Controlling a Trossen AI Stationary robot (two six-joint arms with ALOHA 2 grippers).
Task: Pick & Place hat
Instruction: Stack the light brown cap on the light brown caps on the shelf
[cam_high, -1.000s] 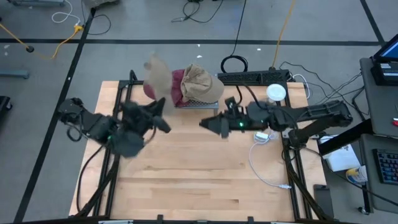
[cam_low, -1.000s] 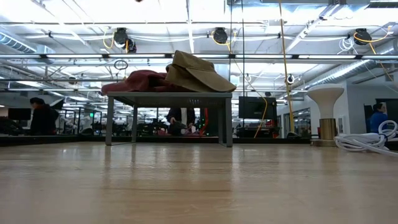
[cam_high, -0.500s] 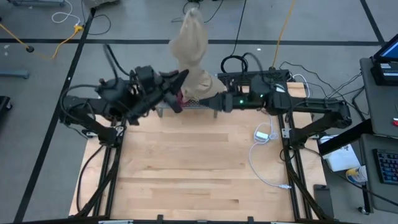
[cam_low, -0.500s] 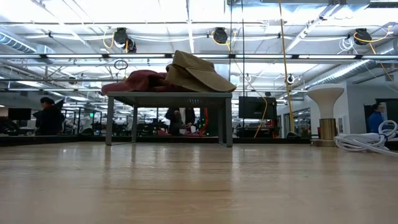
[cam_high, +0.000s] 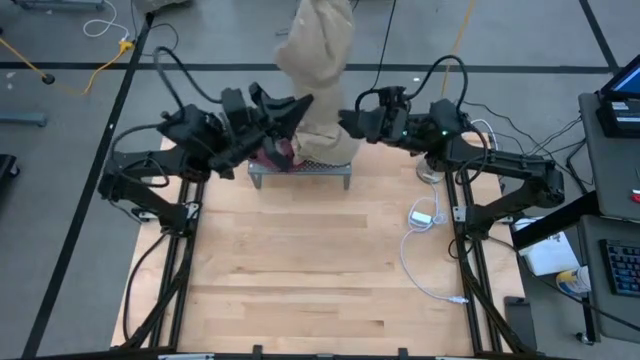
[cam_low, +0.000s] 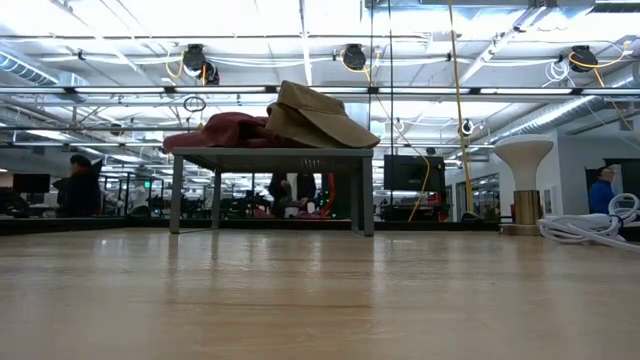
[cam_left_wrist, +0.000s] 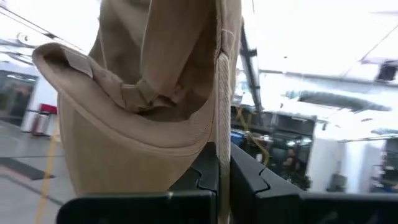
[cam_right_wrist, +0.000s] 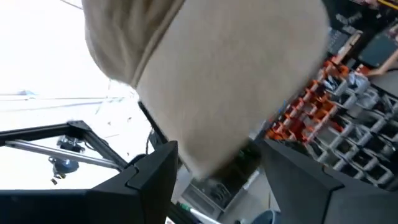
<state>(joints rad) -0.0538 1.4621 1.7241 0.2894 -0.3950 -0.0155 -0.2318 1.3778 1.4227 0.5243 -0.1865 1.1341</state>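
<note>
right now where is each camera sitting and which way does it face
High view: above the table, looking down at a slant; shows both arms, the left claw and right claw at a raised tan hat.
Low view: at tabletop height, looking level across at a metal stand bearing a red hat; no arm shows.
Left wrist view: behind the left claw, shut on the tan hat's brim.
Right wrist view: behind the open right claw, hat between.
Shared: both wrist views and the high view show the tan hat.

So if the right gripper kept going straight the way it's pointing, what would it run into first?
Most likely the tan hat. It hangs right ahead of the open right gripper, filling the space beyond its fingers, while the left gripper holds it up by the brim. How far off it hangs is unclear.
</note>
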